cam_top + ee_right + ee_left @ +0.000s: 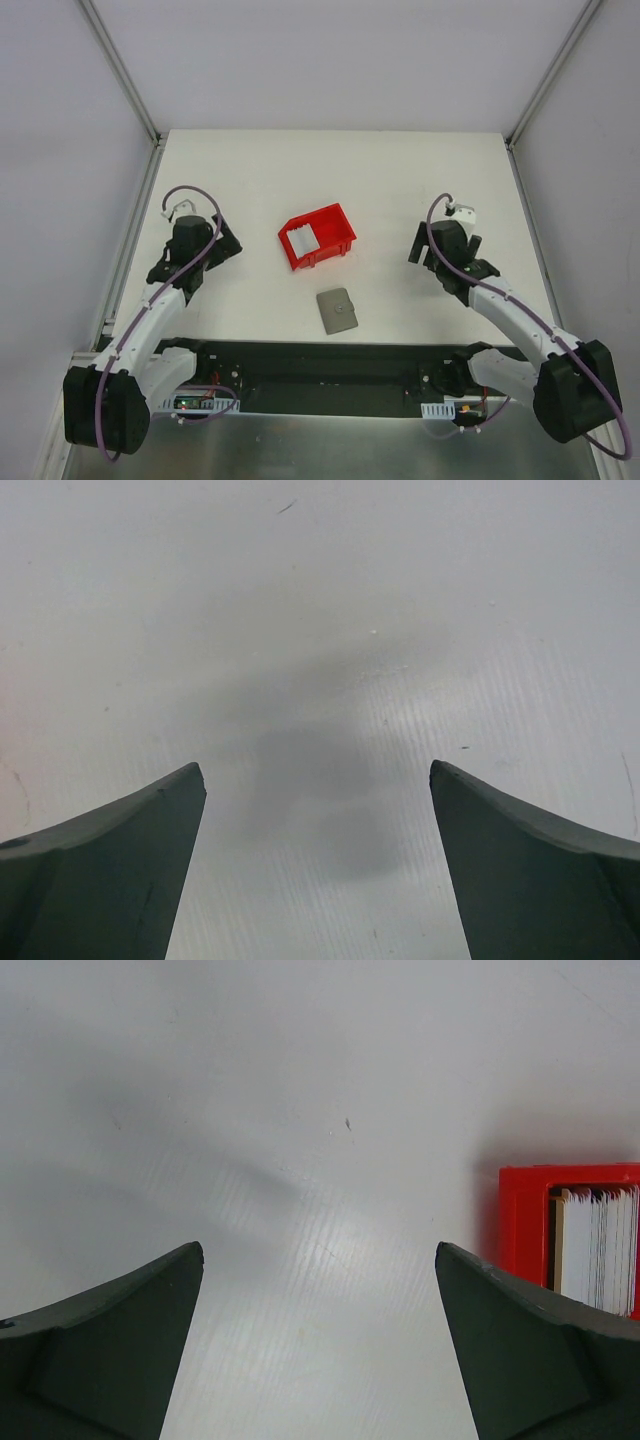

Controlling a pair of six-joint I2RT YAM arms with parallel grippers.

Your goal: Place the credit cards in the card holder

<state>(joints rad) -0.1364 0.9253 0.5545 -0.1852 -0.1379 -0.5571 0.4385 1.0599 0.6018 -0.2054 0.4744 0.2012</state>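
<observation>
Red bin sits off to the right of my left gripper, with the credit cards standing on edge inside it (only their edges show on the wrist cam). My right gripper is on the bin's other side. Both grippers are spread wide and holding nothing. Between them, nearer the bases, the card holder lies shut.

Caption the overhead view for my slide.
Left arm and right arm, jaws open, flank a red bin of credit cards; the closed card holder lies nearer their bases.
</observation>
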